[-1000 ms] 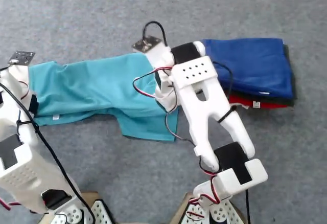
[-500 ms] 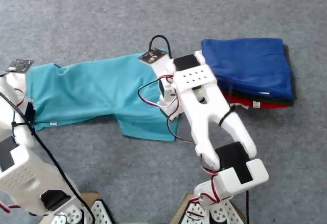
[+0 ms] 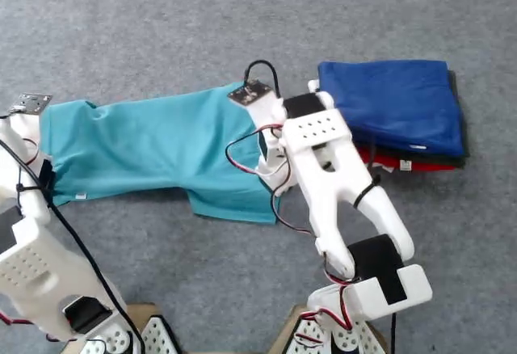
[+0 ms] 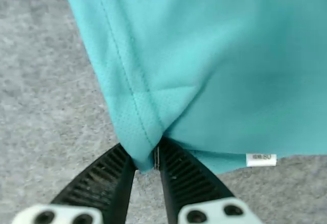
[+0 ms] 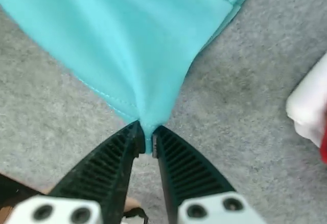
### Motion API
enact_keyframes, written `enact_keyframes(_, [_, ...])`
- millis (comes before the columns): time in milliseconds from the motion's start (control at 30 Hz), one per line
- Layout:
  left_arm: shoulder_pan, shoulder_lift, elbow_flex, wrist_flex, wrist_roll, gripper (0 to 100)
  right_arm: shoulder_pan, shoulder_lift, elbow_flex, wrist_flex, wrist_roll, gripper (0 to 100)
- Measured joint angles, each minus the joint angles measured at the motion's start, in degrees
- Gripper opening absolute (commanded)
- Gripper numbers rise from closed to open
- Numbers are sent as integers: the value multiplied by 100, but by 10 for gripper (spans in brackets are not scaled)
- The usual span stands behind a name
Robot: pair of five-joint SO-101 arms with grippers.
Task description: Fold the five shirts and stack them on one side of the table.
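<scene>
The teal shirt (image 3: 153,148) lies spread out long across the left and middle of the tabletop (image 3: 161,31). It is smooth and a bit shiny, with only soft wrinkles. One sleeve (image 3: 234,204) sticks out toward the near side.

The left claw (image 4: 145,157) is clamped on a bottom corner of the teal shirt, right on the stitched hem. Its black ridged fingers (image 4: 110,178) squeeze the cloth between them. A small white tag (image 4: 260,159) is sewn on the edge near that corner. The right claw (image 5: 145,142) pinches the other end of the shirt. There the cloth bunches into a point between the black fingers.

The left end of the shirt comes close to the left edge of the tabletop. The right end stops near a pile of folded shirts. In that pile a blue shirt (image 3: 396,103) lies flat and square on top, and a red shirt (image 3: 428,166) peeks out under it. The pile sits on the right side.

The tabletop is grey and fuzzy, like a carpet. There is wide bare room on the far side of the teal shirt and more on the near side between the arms. The white right arm (image 3: 339,184) reaches in between the teal shirt and the pile. The white left arm (image 3: 32,265) stands at the left edge.
</scene>
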Motion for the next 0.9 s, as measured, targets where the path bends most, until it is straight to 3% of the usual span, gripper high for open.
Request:
enact_keyframes(67, [0, 62, -114, 149, -9, 85, 9, 0, 185, -211, 0, 76])
enact_keyframes(167, [0, 97, -360, 352, -9, 188, 18, 0, 220, -396, 0, 240])
enact_keyframes(300, [-88, 123, -818, 853, 0, 193, 35, -18, 202, -422, -79, 376])
enact_keyframes(467, [-352, 123, -1987, 2075, -264, 181, 35, -18, -325, -229, -35, 279])
enact_keyframes(567, [-475, 158, -2884, 2778, -492, 30, 35, -18, -721, -185, -35, 85])
enact_keyframes(600, [-475, 176, -3182, 2919, -492, 24, 35, -18, -870, -185, -35, 11])
enact_keyframes(700, [-202, 290, -3877, 3077, -35, 41, 35, -9, -1345, -484, -211, 57])
enact_keyframes(767, [167, 440, -4123, 3077, 510, 29, 35, 123, -1679, -756, -519, 22])
enact_keyframes(900, [932, 993, -4360, 2488, 1530, 29, 35, 888, -2435, -1284, -1029, 18])
